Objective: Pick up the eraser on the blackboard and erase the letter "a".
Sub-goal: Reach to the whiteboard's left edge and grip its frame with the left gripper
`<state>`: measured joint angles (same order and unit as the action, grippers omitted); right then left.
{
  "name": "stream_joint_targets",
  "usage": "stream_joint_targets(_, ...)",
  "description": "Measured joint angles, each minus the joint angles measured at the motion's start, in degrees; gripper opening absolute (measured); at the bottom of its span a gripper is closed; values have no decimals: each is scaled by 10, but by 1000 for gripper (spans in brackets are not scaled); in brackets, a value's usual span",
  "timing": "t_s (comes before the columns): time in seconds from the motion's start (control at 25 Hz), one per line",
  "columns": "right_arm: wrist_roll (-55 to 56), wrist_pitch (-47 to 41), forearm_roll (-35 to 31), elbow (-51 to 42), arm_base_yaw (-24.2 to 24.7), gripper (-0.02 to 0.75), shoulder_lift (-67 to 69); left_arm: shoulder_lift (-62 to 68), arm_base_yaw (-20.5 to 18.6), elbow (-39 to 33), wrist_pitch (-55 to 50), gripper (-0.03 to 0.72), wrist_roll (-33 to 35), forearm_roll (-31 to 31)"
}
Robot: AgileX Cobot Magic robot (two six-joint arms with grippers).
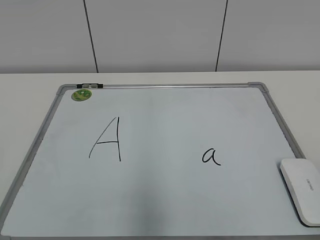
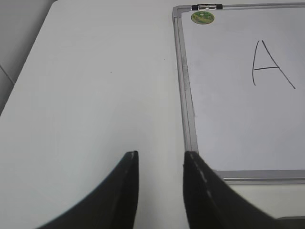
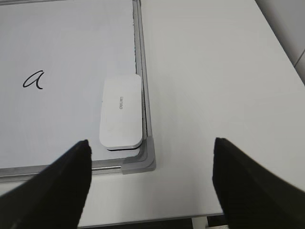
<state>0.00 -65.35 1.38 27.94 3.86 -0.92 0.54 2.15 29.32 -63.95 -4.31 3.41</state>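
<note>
Eraser (image 1: 301,190) lies flat on the blackboard (image 1: 165,210), white top up, tucked into the near right corner at about 4 o'clock in the exterior view, its long edge along the right frame rail. Letter "a" (image 1: 211,156) sits at roughly 9 o'clock from it, well apart, unsmudged. Capital "A" (image 1: 106,138) stands further left. Green magnet (image 1: 81,94) at the board's 11 o'clock corner. Board rests on a white worktop (image 1: 25,100). Right claw (image 3: 151,164) hangs above the eraser corner, spread wide, empty. Left claw (image 2: 161,177) over bare worktop beside the left frame, narrowly parted, holding nothing.
</note>
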Motion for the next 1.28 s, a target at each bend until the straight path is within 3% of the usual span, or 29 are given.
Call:
stream_joint_targets(0.68, 0, 0, 0, 0, 0, 587, 0, 22, 0, 20, 27, 233, 0, 26)
stream_joint_targets(1.08, 0, 0, 0, 0, 0, 587, 0, 275, 0, 68, 41, 241, 0, -3)
stream_joint_targets(1.28, 0, 0, 0, 0, 0, 587, 0, 420, 0, 150, 26, 242, 0, -12)
